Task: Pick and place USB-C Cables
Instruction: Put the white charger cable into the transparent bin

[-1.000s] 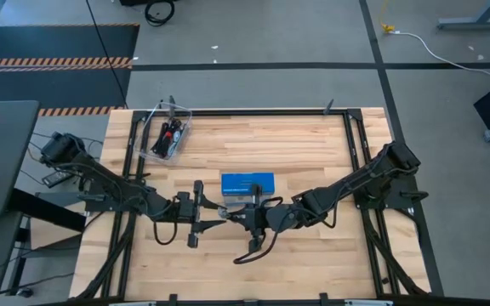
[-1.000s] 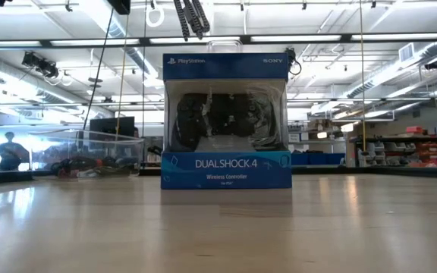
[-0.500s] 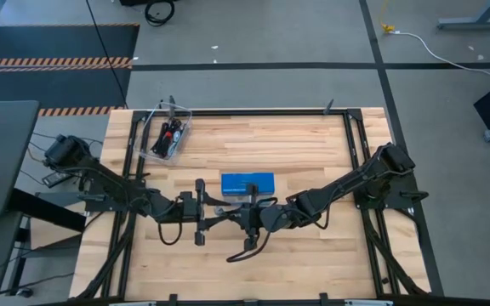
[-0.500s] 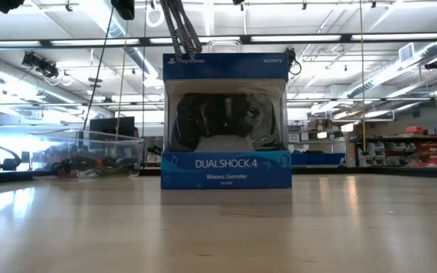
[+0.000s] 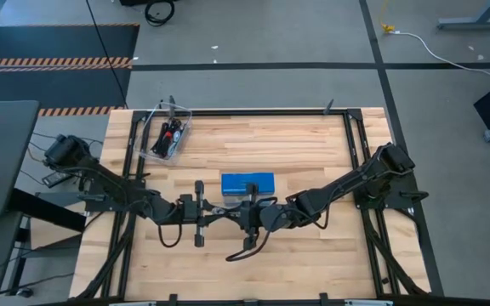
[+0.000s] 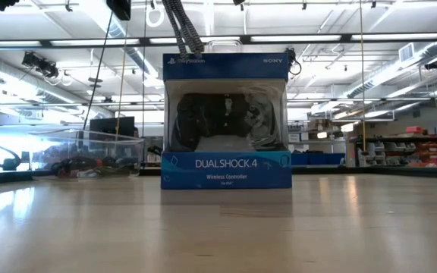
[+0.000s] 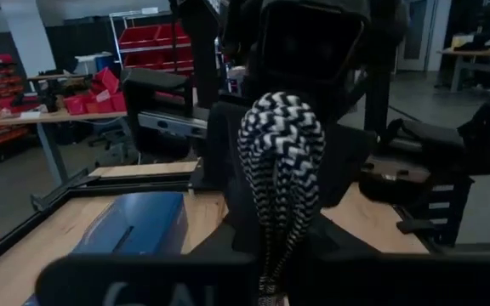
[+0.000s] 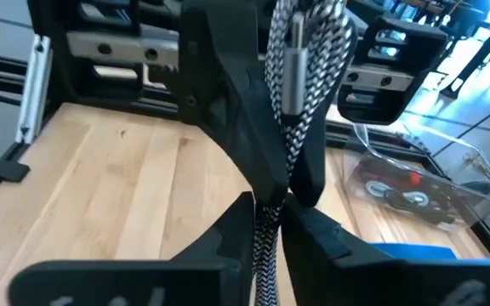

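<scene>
Right wrist view shows you the braided cable (image 8: 292, 102), a black-and-white woven cord with a smooth silver plug barrel, folded into a loop and hanging between the two arms above the middle of the table, just in front of the blue box (image 5: 247, 182). Your right gripper (image 8: 269, 223) is opening its fingers around the cord's lower strands. Your left gripper (image 5: 219, 214) meets it nose to nose; in its own wrist view the folded loop fills the middle, and its fingers have closed on it. Judge the cord as light, limp and slightly grippy from its weave; take it on the braid, not the slick metal plug. More cables (image 5: 170, 136) lie in the clear plastic tub (image 5: 155, 151) at the far left corner of the pale wooden table (image 5: 313, 144).
</scene>
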Motion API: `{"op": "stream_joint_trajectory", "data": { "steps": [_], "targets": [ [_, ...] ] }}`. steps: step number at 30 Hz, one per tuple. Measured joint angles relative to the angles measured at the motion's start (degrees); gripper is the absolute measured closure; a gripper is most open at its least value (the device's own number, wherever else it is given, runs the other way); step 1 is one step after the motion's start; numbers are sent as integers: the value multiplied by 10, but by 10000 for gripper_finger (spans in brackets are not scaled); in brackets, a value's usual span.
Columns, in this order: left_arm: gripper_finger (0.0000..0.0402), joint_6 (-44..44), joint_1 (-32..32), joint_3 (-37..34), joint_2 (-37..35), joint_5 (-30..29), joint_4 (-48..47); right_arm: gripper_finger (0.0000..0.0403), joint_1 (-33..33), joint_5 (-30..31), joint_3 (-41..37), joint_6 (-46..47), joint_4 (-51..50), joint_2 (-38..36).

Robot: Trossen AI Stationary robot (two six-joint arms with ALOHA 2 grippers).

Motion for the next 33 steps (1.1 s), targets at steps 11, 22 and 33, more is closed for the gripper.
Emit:
{"op": "stream_joint_trajectory", "data": {
  "steps": [11, 22, 33],
  "targets": [
    [379, -13, 3, -1, -135, -88, -152, 313, 17, -22, 1, -20, -4, 0],
    [379, -113, 52, 56, -304, -172, -498, 314, 42, -2, 1, -44, 0, -6],
    [379, -268, 263, 226, -285, -127, -914, 314, 76, 7, 1, -41, -17, -7]
  ]
}}
